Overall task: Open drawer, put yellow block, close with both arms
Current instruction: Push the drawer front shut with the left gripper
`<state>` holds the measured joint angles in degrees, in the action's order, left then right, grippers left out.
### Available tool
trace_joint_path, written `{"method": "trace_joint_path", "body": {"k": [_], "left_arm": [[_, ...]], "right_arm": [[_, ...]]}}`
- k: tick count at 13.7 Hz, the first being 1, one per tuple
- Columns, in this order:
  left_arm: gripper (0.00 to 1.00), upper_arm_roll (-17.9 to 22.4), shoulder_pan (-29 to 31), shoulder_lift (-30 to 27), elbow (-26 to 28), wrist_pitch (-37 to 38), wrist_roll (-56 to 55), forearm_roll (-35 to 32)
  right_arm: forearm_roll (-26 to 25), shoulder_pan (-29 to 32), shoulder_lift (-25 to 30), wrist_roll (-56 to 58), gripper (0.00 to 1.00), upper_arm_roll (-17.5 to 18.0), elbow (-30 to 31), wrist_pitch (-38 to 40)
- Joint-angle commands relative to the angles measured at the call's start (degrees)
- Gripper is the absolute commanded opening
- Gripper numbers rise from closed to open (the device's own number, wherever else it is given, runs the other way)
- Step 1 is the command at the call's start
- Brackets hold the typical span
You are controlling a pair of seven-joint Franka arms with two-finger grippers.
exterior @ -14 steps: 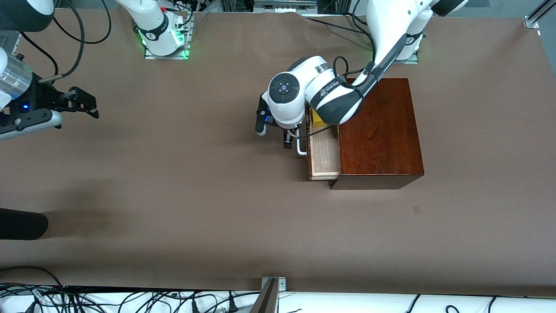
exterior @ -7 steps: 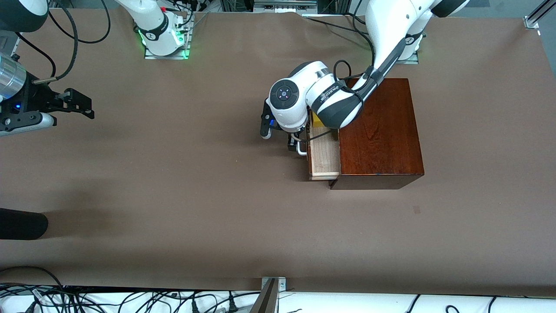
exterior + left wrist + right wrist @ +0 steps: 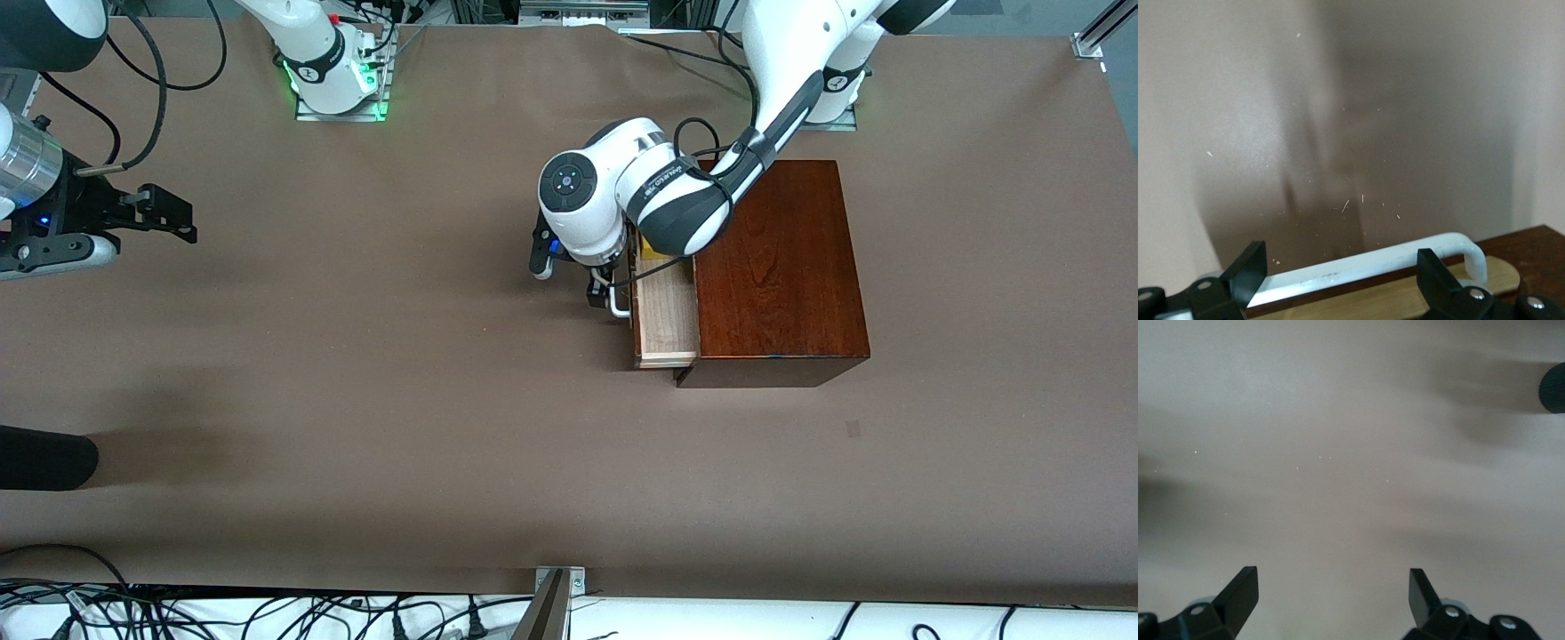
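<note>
The mahogany box (image 3: 778, 267) stands toward the left arm's end of the table. Its drawer (image 3: 669, 311) is partly out, showing pale wood. A sliver of the yellow block (image 3: 655, 252) shows in the drawer, mostly hidden under the left wrist. My left gripper (image 3: 603, 290) is low at the drawer front and open. In the left wrist view (image 3: 1341, 263) the white handle (image 3: 1371, 263) runs between its fingers (image 3: 1248, 270), untouched. My right gripper (image 3: 169, 213) is open and empty over bare table at the right arm's end, and waits (image 3: 1331, 587).
A black rounded object (image 3: 44, 458) lies at the table's edge at the right arm's end, nearer to the front camera; it also shows in the right wrist view (image 3: 1555, 387). Brown table (image 3: 400, 356) stretches between the arms. Cables run along the front edge.
My left wrist has shifted slightly and now covers more of the yellow block. The drawer is out as far as before. The right gripper has barely moved.
</note>
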<state>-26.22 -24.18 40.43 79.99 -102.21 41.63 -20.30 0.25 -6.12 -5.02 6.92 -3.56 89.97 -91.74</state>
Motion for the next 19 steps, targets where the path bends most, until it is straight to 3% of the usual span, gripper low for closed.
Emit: {"method": "trace_joint_path", "body": {"k": [1,19], "left_arm": [[1.0,1.62,0.63,-1.24,1.13,5.71,-8.91,-3.52],[1.0,1.35,4.41,-4.05,1.14,11.51,-6.83,-3.08]], "right_arm": [[-0.95,0.14,0.1,-0.86,1.0,0.31,-0.15,0.16],[-1.31,0.14,-0.16,-0.94,1.0,0.39,-1.12,0.33]]}}
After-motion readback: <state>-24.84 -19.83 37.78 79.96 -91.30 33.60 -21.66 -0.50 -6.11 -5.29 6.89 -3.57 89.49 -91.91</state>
